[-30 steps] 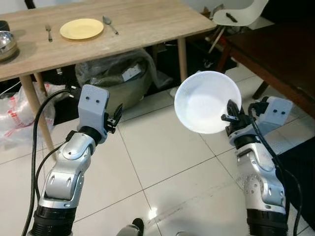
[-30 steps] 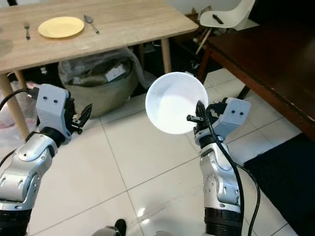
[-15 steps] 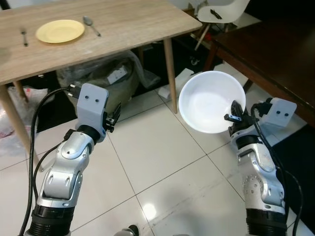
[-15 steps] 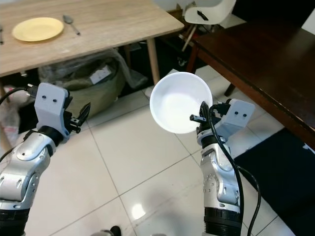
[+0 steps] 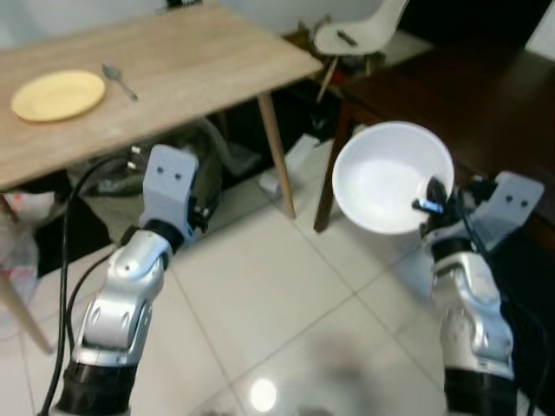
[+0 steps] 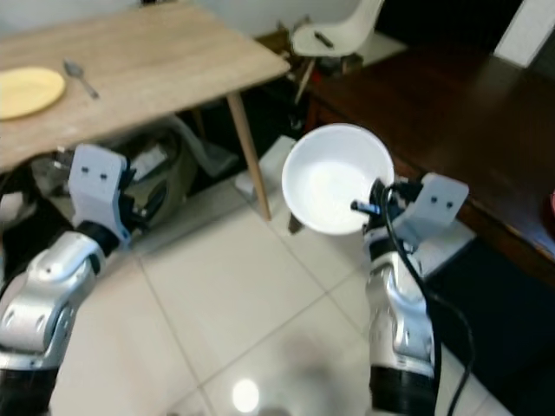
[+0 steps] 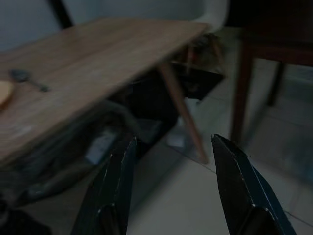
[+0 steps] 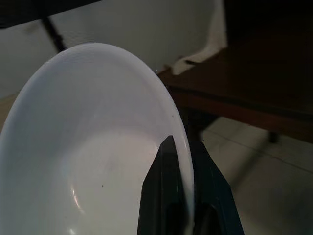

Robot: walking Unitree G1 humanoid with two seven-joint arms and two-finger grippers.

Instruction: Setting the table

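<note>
My right gripper (image 5: 431,204) is shut on the rim of a white bowl (image 5: 388,177), held tilted in the air above the tiled floor; the right wrist view has the bowl (image 8: 88,147) close up with my fingers (image 8: 168,196) pinching its edge. My left gripper (image 7: 173,191) is open and holds nothing, raised in front of the light wooden table (image 5: 199,61). On that table lie a yellow plate (image 5: 57,94) and a spoon (image 5: 118,80) beside it.
A dark wooden table (image 5: 451,95) stands at the right behind the bowl. A white chair (image 5: 351,35) is at the back. Bags (image 6: 173,160) lie under the light table, whose leg (image 5: 276,156) stands just ahead.
The whole picture has shifted left and is blurred, so the camera has turned right. The bowl stays gripped in my right gripper. The fork has left the picture.
</note>
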